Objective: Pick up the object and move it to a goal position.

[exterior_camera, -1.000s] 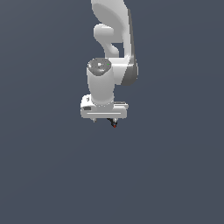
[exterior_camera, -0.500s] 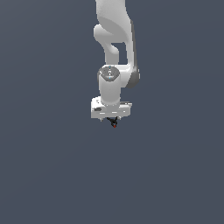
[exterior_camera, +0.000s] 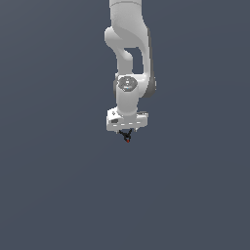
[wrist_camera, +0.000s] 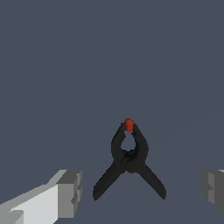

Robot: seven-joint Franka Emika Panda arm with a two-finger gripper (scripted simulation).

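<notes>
The object (wrist_camera: 129,159), a small black spring clamp with a red tip, sits at lower centre of the wrist view between the gripper's (wrist_camera: 141,192) spread-apart grey fingers (wrist_camera: 70,192), untouched. Likely light and rigid; grasp across the pivot, avoiding the splayed handles.

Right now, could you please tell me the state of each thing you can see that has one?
Clamp: a black spring clamp with a red tip, lying between the two fingers, touched by neither, red-tipped end shut, handles spread apart.
Gripper: open, fingers wide apart on either side of the clamp.
</notes>
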